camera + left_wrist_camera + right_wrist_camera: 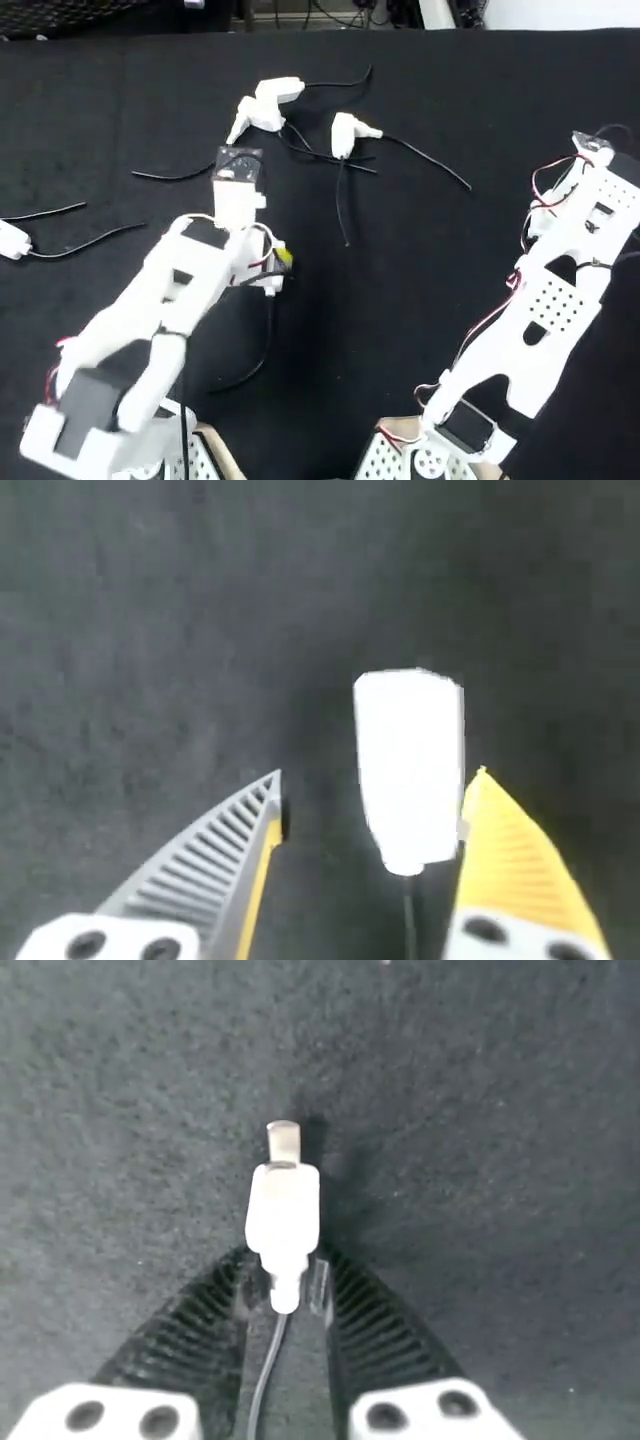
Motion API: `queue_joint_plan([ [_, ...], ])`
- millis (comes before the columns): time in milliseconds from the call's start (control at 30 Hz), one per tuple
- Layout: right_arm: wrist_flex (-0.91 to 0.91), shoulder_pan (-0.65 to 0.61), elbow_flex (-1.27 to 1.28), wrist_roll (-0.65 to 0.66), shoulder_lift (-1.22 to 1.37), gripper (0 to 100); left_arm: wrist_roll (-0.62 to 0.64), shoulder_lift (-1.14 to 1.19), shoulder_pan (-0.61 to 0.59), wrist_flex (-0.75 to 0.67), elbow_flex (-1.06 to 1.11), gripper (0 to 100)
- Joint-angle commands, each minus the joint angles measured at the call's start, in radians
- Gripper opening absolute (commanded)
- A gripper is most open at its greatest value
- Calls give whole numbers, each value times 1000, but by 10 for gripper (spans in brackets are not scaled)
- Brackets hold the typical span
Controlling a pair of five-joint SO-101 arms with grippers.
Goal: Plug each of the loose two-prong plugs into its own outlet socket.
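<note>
**Q:** Status, near side first?
**A:** An edge connector [10,240] lies at the left of the surface [420,260]. The left pincer [378,778] stands apart, straddling a white connector body [410,765]. The right pincer [287,1270] is clamped on a two-prong plug [283,1210].
**Q:** Far side?
**A:** A connector cluster [266,103] lies near a single connector [343,132].

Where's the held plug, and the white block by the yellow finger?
Two-prong plug [283,1222]: right wrist view, white body.
White block [410,765]: left wrist view, flat middle face.
</note>
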Motion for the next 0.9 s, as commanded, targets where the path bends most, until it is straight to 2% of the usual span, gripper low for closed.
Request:
queue_joint_plan([
  [0, 0, -44, 39, -5, 94, 12, -12, 107, -90, 26, -102, 289],
  [167, 2, -44, 36, -6, 90, 12, -17, 95, -176, 64, -137, 288],
  [433, 9, -54, 13, -6, 94, 12, -20, -68, -254, 118, -105, 290],
  [700, 23, -83, 12, -6, 90, 12, -63, -209, -255, 112, 5, 290],
  [867, 23, -83, 12, -8, 90, 12, -61, -224, -216, 38, 25, 290],
])
